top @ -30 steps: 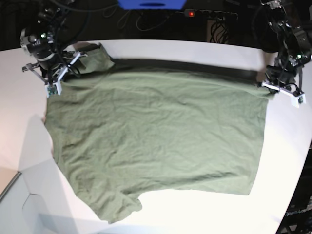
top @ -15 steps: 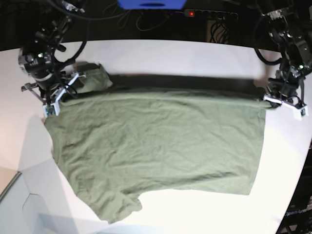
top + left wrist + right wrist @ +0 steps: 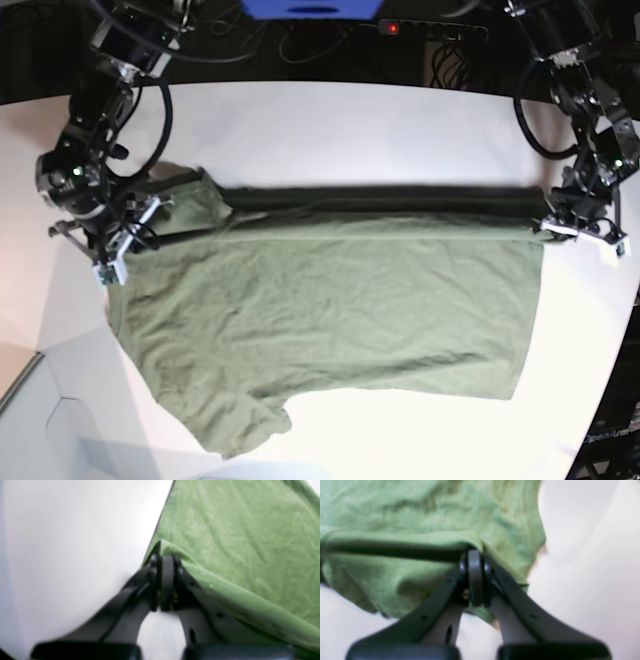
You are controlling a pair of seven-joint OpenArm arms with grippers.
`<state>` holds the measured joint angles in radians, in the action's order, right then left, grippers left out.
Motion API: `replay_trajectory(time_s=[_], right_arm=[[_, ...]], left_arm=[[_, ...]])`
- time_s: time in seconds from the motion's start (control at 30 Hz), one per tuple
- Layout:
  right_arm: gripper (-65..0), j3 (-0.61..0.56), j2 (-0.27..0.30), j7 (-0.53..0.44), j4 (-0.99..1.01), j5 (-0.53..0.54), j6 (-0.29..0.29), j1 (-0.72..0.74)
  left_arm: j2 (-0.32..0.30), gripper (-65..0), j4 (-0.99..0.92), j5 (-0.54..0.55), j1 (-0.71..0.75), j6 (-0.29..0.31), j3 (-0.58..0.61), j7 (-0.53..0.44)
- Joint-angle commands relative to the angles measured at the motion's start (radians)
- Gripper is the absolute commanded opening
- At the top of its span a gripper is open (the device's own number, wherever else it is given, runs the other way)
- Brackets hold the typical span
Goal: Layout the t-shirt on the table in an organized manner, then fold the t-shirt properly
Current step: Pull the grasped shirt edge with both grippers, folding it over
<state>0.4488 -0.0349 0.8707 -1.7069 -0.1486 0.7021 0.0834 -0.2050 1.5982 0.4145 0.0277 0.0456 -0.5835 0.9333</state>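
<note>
A: Shirt [image 3: 330, 310]?
B: Olive green, short-sleeved, wrinkled. Spread over the middle of the white counter [image 3: 350, 120]. One sleeve sticks out at 7 o'clock, another bunches at 10 o'clock.
A: Flat?
B: Mostly. The 12 o'clock edge is lifted and pulled taut between the arms, with a dark shadow band under it.
A: Left pincer [image 3: 165, 557]?
B: Clamped tight on the shirt's corner at 3 o'clock in the base view; wrist view shows fabric pinched between the closed pads, bare counter beside it.
A: Right pincer [image 3: 475, 555]?
B: Closed on the shirt edge at 9 o'clock, by the bunched sleeve. Fabric folds over the pads; wrist view is blurry.
</note>
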Motion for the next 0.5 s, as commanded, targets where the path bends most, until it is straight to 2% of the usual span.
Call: replay_trajectory(time_s=[0.0,0.47], right_arm=[[-65.0,-0.011,0.013,-0.017,-0.006,0.008,-0.004,0.026],[-65.0,-0.032,0.042,-0.051,0.153,0.008,-0.004,0.117]], left_arm=[[-0.017,-64.8,0.003,0.005,-0.024,-0.003,-0.005,-0.021],[-0.024,-64.8,-0.115,-0.004,-0.133,-0.003,-0.002,-0.023]])
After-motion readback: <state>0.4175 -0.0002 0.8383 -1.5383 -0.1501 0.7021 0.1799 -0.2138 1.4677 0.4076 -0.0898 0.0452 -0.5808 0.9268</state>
